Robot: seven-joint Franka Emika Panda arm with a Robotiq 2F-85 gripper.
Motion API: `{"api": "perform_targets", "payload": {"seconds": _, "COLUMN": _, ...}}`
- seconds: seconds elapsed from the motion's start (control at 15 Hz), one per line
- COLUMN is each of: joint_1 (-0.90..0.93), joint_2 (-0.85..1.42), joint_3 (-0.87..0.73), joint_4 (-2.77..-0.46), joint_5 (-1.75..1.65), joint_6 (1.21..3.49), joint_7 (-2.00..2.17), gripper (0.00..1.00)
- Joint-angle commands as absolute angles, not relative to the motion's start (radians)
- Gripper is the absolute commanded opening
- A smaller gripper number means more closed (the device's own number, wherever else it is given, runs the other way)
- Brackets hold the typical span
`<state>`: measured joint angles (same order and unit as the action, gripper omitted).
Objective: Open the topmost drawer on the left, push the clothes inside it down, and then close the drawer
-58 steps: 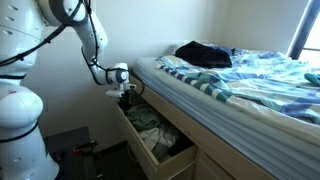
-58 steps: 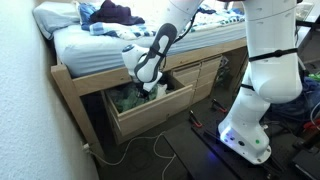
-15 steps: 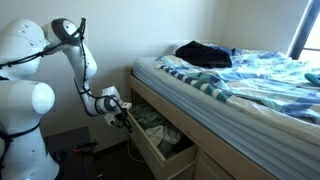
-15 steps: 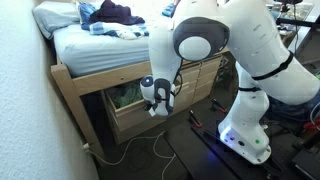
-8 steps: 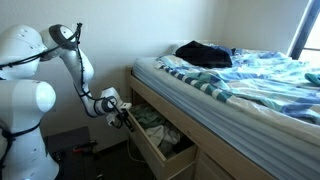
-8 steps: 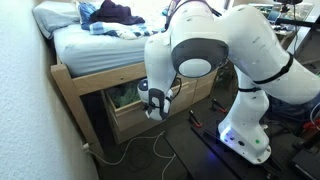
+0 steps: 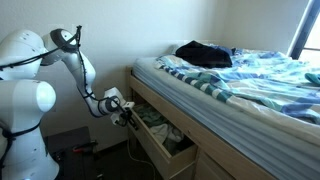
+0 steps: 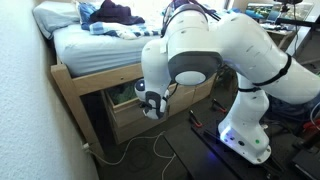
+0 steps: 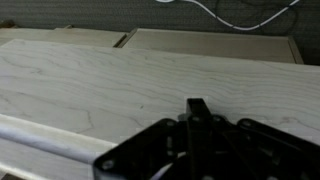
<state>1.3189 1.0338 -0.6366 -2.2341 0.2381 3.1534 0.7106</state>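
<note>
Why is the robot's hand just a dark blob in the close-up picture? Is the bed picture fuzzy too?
Wrist view: the gripper sits very close to the lens, a blurred dark shape against the pale topmost drawer front. In an exterior view: the bed is slightly soft, evenly lit.

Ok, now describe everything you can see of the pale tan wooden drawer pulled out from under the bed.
The pale tan wooden drawer is a long, shallow box with a plain flat front, whose light grain fills the wrist view. It stands partly open and level in the wooden bed frame, below the mattress. A heap of white and grey-green clothes lies inside. The shut gripper sits at its front panel, apparently touching.
</note>
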Motion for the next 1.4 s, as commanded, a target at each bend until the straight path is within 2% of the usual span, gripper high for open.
{"api": "perform_targets", "payload": {"seconds": 0.0, "joint_1": 1.304, "joint_2": 1.062, "joint_3": -0.661, "joint_4": -2.165, "joint_5": 0.248, "joint_6": 3.120, "joint_7": 0.652, "gripper": 0.00}}
{"api": "perform_targets", "payload": {"seconds": 1.33, "joint_1": 1.213, "joint_2": 1.078, "joint_3": -0.644, "joint_4": -2.078, "joint_5": 0.259, "joint_6": 3.124, "joint_7": 0.553, "gripper": 0.01}}
